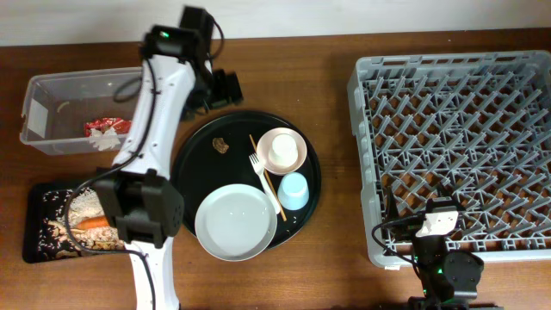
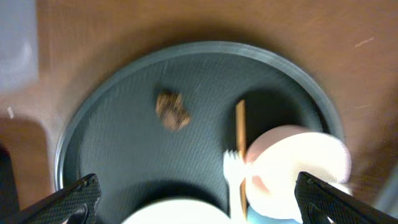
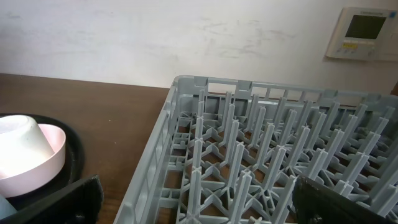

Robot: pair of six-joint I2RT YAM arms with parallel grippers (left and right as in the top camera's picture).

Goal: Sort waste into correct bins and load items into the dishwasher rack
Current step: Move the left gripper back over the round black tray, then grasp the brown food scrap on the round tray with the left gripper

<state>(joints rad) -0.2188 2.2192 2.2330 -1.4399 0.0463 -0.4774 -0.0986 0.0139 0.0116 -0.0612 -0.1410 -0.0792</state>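
Observation:
My left gripper (image 1: 225, 89) (image 2: 199, 202) hangs open over the far edge of the round black tray (image 1: 200, 168), holding nothing. Below it in the left wrist view lie a brownish bone scrap (image 2: 172, 111), a wooden chopstick (image 2: 240, 134), the white fork (image 2: 232, 167), the pink bowl (image 2: 298, 165) and the plate's rim (image 2: 177, 214). From overhead, the cream cup (image 1: 281, 151) stands in the bowl, with the blue cup (image 1: 294, 190) and white plate (image 1: 236, 221) nearer. The red wrapper (image 1: 103, 129) lies in the clear tub (image 1: 34, 95). Rice and carrot (image 1: 90, 222) fill the black rectangular tray (image 1: 30, 220). My right gripper (image 1: 436, 226) (image 3: 199, 205) is open at the dishwasher rack's (image 1: 366, 172) front left corner.
The left arm (image 1: 155, 112) stretches from the table's front edge across the black rectangular tray and the tub's right end. The grey rack (image 3: 249, 155) holds no items among its pegs. Bare wooden table (image 1: 336, 215) separates the round tray from the rack.

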